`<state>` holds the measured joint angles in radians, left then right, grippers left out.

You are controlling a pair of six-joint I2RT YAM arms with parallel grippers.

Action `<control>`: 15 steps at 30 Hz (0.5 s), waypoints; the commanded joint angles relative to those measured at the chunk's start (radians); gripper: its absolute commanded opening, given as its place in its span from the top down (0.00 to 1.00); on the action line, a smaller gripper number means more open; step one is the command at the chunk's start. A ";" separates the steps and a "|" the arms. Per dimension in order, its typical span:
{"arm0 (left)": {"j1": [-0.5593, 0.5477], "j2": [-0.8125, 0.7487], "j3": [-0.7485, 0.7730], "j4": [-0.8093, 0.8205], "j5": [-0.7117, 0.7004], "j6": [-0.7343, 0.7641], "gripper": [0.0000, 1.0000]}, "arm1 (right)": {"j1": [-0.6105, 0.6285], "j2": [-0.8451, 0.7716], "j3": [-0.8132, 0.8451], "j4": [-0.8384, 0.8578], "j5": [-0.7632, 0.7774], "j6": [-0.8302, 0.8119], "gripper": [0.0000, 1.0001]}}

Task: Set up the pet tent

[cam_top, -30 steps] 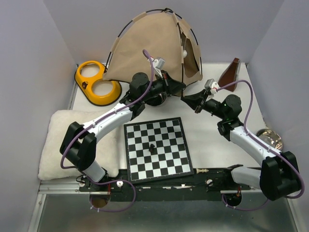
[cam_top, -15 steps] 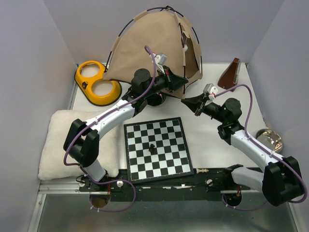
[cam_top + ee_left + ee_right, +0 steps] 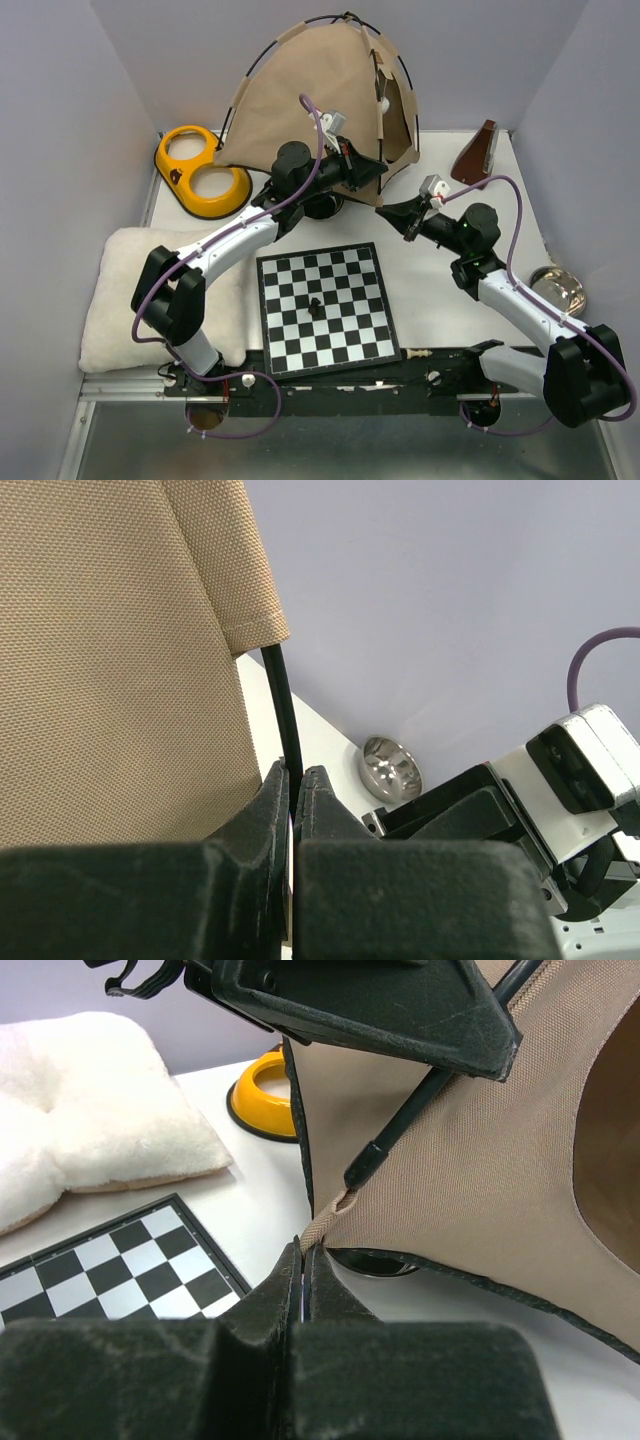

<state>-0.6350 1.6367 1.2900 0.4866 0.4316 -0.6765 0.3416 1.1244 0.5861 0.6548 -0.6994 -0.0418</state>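
The pet tent (image 3: 320, 90) stands at the back of the table, tan fabric bowed up on two crossing black poles (image 3: 395, 65), with a white pom-pom (image 3: 381, 101) at its opening. My left gripper (image 3: 372, 172) is at the tent's front corner, shut on a black pole (image 3: 285, 710) beside the fabric edge (image 3: 120, 660). My right gripper (image 3: 383, 211), just below it, is shut on the tan corner loop (image 3: 322, 1222). The pole's end (image 3: 362, 1170) sits right above that loop.
A yellow double bowl (image 3: 203, 172) sits left of the tent. A fluffy white cushion (image 3: 120, 300) lies at the left and a chessboard (image 3: 325, 308) in the middle. A brown wedge-shaped object (image 3: 477, 155) and a metal bowl (image 3: 558, 288) stand at the right. A black bowl (image 3: 375, 1262) lies under the tent's corner.
Both grippers barely moved, and the tent's front corner stayed about the same. Over the last half second almost nothing moved.
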 commanded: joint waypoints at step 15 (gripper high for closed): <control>0.008 -0.040 -0.049 0.076 -0.086 0.094 1.00 | 0.020 0.002 0.006 -0.060 -0.055 -0.007 0.99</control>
<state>-0.6376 1.6356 1.2625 0.4942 0.4316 -0.6498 0.3462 1.1255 0.5861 0.6254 -0.7002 -0.0505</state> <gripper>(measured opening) 0.041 0.016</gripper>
